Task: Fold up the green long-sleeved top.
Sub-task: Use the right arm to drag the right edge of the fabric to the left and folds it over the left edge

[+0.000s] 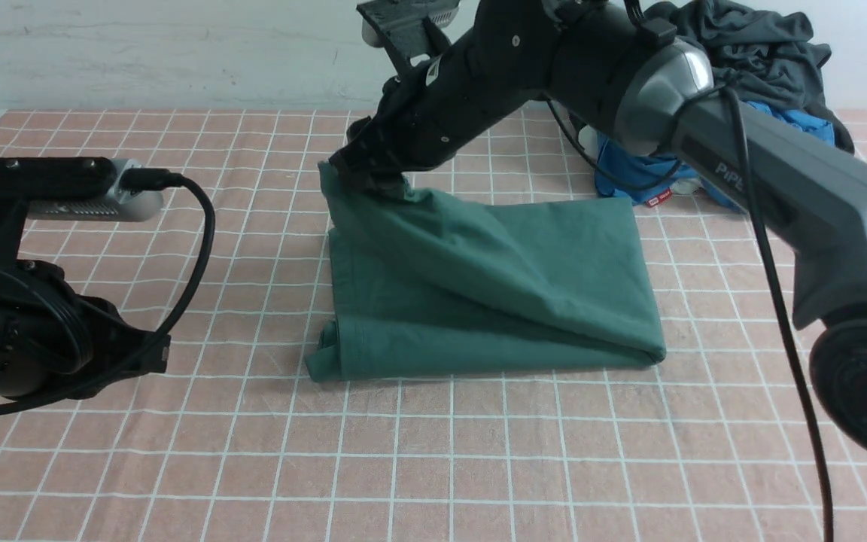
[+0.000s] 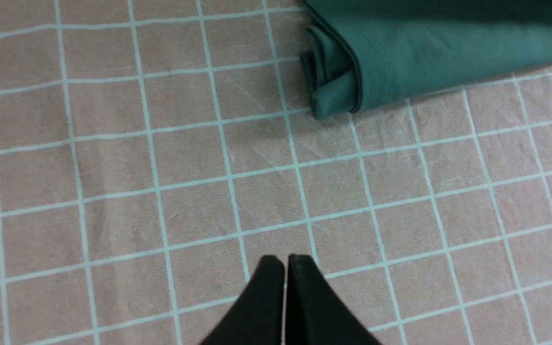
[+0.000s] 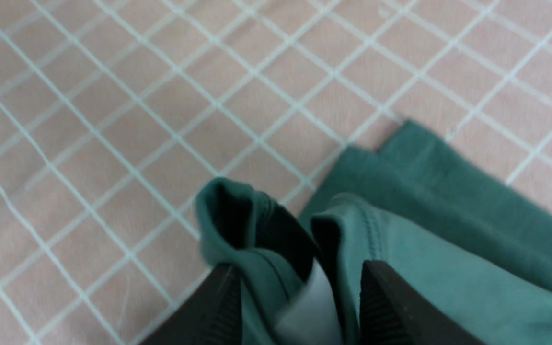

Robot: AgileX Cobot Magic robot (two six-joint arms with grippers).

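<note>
The green long-sleeved top (image 1: 494,293) lies folded into a rough rectangle in the middle of the table. Its far left corner is raised in a peak at my right gripper (image 1: 367,179). In the right wrist view the gripper (image 3: 300,306) has its jaws apart, with bunched green fabric (image 3: 400,268) and a white label (image 3: 312,306) loose between them. My left gripper (image 2: 284,261) is shut and empty above the bare tablecloth, short of the top's near left corner (image 2: 333,91). In the front view only the left arm's gripper, wrist and camera show, at the left edge.
A pink checked tablecloth (image 1: 177,452) covers the table. A bright blue garment (image 1: 637,169) and a dark charcoal-grey garment (image 1: 757,45) lie piled at the far right, behind the right arm (image 1: 780,181). A white wall stands behind the table.
</note>
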